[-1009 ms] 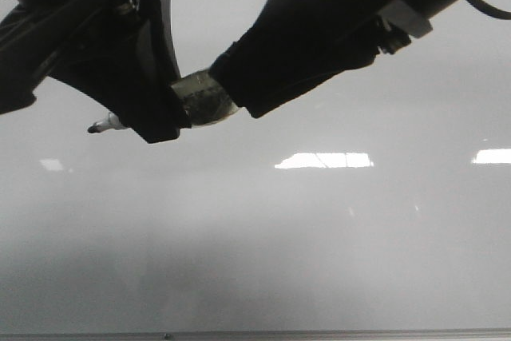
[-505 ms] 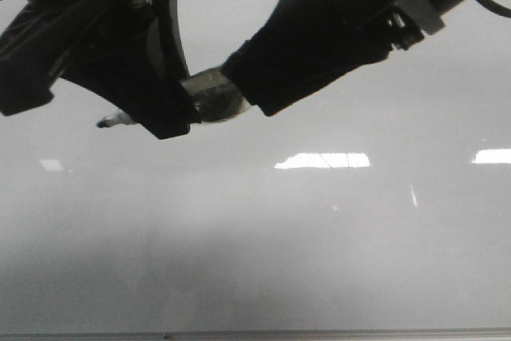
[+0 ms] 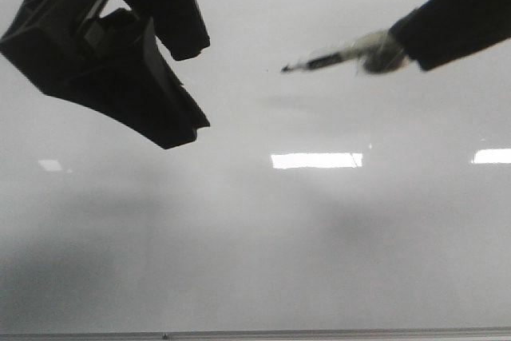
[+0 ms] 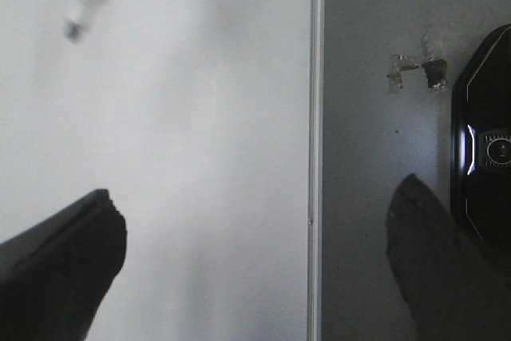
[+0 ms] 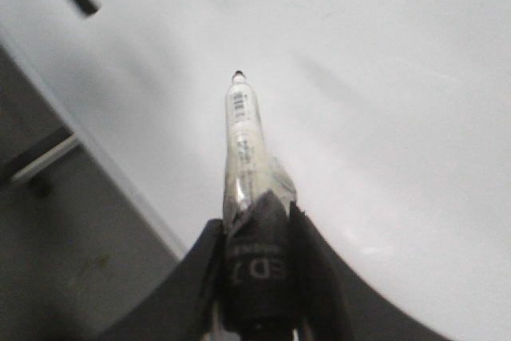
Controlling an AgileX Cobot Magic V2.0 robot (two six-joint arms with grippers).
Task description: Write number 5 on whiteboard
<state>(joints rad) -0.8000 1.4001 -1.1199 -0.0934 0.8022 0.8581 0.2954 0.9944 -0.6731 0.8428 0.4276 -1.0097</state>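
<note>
The whiteboard (image 3: 263, 229) fills the front view, glossy pale grey, with no number 5 to be seen on it. My right gripper (image 3: 399, 44) at the upper right is shut on a marker (image 3: 335, 59) whose dark tip points left, above the board. In the right wrist view the gripper (image 5: 255, 225) clamps the marker's (image 5: 243, 133) taped black end. My left gripper (image 3: 200, 85) at the upper left is open and empty. In the left wrist view the left gripper (image 4: 255, 261) spans the board's frame edge (image 4: 315, 117) with its jaws wide apart.
Bright rectangular light reflections (image 3: 317, 160) lie on the board. The board's thin grey frame runs along the near edge (image 3: 255, 334). Beside the board is the grey table (image 4: 375, 157) with a black object (image 4: 487, 149) and small scraps (image 4: 415, 69).
The left gripper has let go of the marker and opened. The right gripper has pulled up and to the right with the marker, well away from the left gripper.
</note>
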